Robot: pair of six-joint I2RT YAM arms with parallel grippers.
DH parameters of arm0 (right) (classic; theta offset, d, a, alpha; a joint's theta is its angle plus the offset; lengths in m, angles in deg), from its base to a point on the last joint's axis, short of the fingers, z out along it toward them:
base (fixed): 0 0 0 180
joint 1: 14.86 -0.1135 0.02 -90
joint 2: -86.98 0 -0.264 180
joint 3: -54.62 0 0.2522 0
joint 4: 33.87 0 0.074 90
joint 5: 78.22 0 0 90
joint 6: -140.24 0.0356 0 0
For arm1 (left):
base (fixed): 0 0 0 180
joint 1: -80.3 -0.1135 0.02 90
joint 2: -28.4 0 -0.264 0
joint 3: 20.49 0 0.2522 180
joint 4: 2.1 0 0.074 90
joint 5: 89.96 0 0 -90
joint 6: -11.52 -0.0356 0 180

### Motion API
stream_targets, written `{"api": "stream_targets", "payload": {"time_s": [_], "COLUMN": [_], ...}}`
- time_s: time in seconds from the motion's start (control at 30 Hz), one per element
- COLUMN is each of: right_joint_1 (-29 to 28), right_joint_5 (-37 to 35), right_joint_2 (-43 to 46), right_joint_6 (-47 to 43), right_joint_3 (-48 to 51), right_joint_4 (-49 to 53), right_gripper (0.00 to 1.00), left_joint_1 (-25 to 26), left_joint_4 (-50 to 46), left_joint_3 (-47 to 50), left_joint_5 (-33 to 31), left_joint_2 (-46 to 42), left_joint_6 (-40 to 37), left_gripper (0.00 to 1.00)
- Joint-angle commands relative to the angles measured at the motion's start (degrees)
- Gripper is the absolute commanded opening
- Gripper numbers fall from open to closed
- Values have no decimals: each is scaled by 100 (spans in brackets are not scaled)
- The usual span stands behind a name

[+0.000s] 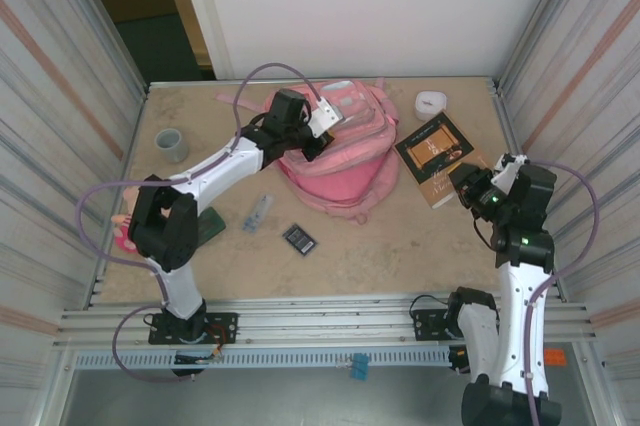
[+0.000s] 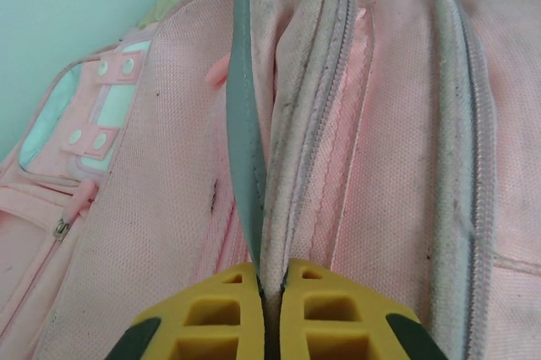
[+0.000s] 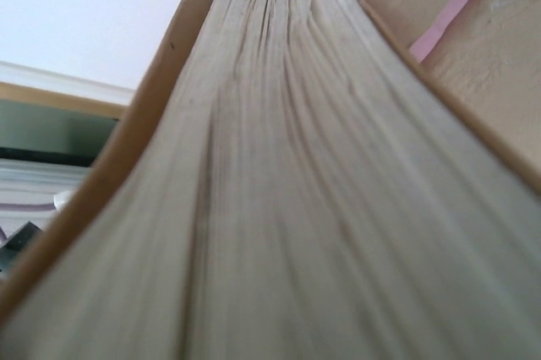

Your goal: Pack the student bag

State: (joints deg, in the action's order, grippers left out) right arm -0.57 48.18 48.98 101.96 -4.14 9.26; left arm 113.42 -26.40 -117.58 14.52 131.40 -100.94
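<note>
Top view: the large pink fabric student bag (image 1: 345, 161), with white patches, lies at the centre rear of the tan surface (image 1: 400, 246). The left hand (image 1: 312, 136) sits on the bag's left part. In its wrist view the yellow fingers (image 2: 224, 313) are pressed together, pinching a grey-trimmed edge (image 2: 245, 140) of the bag beside a light zipper line. The right hand (image 1: 470, 184) meets the near corner of a dark-covered paperback book (image 1: 435, 149) held up just right of the bag. Its wrist view shows pale page edges (image 3: 270, 191) running up from the lens, the hand closed on the book with its fingers hidden. Also on the surface are a grey cup (image 1: 170, 143) at left, a small white round object (image 1: 431, 103) at the rear, and a small dark rectangular device (image 1: 299, 239) near the bag's front.
</note>
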Motion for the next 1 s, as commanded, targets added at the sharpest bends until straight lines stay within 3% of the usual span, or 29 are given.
{"api": "stream_targets", "payload": {"time_s": [0.0,0.1,0.2,0.4,0.6,0.97], "right_joint_1": [-74,-465,-1225,-2557,-3792,-4135], "right_joint_5": [521,666,469,-967,-2736,-3354], "right_joint_2": [105,53,-83,-231,-1105,-3382], "right_joint_6": [351,474,836,2400,2658,2545], "right_joint_3": [-90,61,342,1505,2034,1439], "right_joint_4": [466,418,-103,-2476,-4617,-6921], "right_gripper": [0,0,0,0,0,0], "left_joint_1": [38,43,43,20,-38,-182], "left_joint_4": [287,315,240,27,-69,-170], "left_joint_3": [-352,-462,-632,-851,-1021,-1069], "left_joint_5": [292,358,388,476,787,1008], "left_joint_2": [-523,-562,-510,-517,-477,-511], "left_joint_6": [743,1096,1368,1694,1907,1996], "left_gripper": [0,0,0,0,0,0]}}
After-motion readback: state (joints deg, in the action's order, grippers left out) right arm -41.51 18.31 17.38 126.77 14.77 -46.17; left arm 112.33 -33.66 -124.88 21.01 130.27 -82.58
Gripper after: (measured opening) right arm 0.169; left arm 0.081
